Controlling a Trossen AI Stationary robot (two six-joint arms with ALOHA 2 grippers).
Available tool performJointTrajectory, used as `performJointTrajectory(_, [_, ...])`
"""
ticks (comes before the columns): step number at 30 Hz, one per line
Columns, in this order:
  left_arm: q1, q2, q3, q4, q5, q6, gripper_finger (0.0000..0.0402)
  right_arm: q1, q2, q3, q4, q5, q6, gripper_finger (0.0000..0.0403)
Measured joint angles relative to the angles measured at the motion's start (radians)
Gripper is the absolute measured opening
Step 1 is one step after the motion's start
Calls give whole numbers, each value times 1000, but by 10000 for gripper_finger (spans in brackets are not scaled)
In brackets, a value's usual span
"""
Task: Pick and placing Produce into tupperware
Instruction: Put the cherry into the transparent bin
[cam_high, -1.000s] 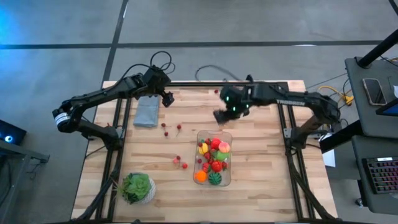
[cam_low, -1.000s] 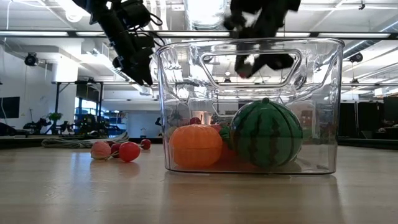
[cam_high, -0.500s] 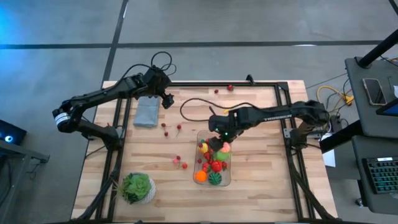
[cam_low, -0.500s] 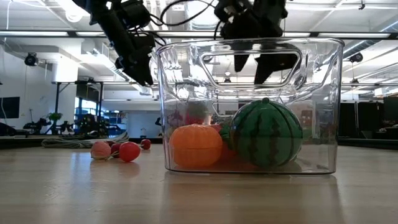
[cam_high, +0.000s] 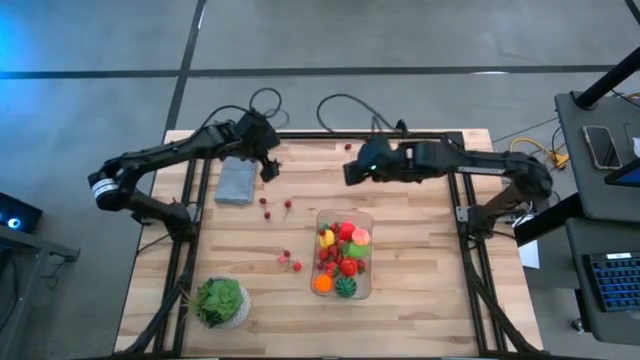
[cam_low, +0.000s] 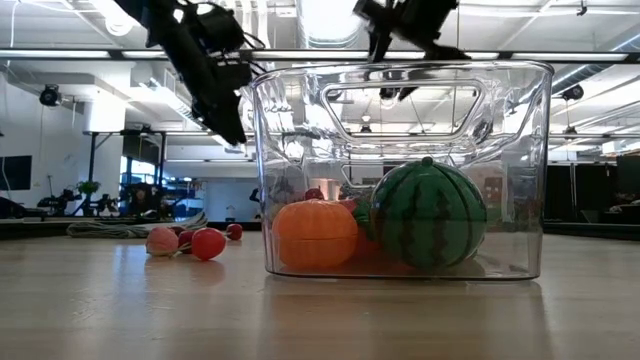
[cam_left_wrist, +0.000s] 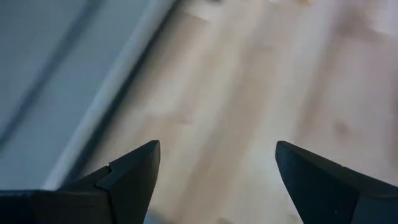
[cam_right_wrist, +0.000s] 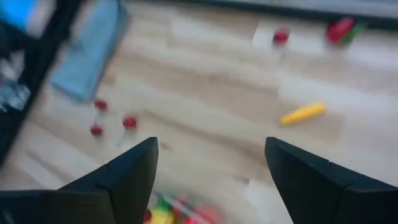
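The clear tupperware (cam_high: 344, 292) (cam_low: 520, 150) stands near the table's middle, holding several produce pieces, among them a striped green ball (cam_low: 428, 215) and an orange piece (cam_low: 315, 235). Loose red berries (cam_high: 266, 206) (cam_high: 290, 262) lie on the wood to its left. A yellow piece (cam_right_wrist: 301, 113) and red pieces (cam_right_wrist: 281, 37) lie toward the far edge. My right gripper (cam_high: 352, 172) (cam_right_wrist: 211, 168) hangs open above the table, beyond the tupperware's far end, holding nothing. My left gripper (cam_high: 268, 168) (cam_left_wrist: 217, 168) hangs open beside the grey-blue cloth (cam_high: 236, 180), over bare wood.
A leafy plant in a white pot (cam_high: 220, 300) stands at the near left corner. The folded cloth lies at the far left. A black frame (cam_high: 455, 200) runs along the table's sides. Bare wood lies to the right of the tupperware.
My right gripper swung toward the near edge until it was over the tupperware and opened there. It then rose and drew back toward the far edge. The tupperware has stayed where it was.
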Motion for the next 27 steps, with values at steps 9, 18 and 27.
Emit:
performJointTrajectory(9, [-1, 149, -50, -3, 274, -86, 285, -72, -114, 0, -5, 119, -40, 287])
performJointTrajectory(18, [-54, 271, -57, -81, 281, -72, 238, -155, -125, 0, -28, 120, -171, 287])
performJointTrajectory(27, [-224, 235, -103, 16, 149, -61, 228, -216, -117, -6, -149, 75, -345, 286])
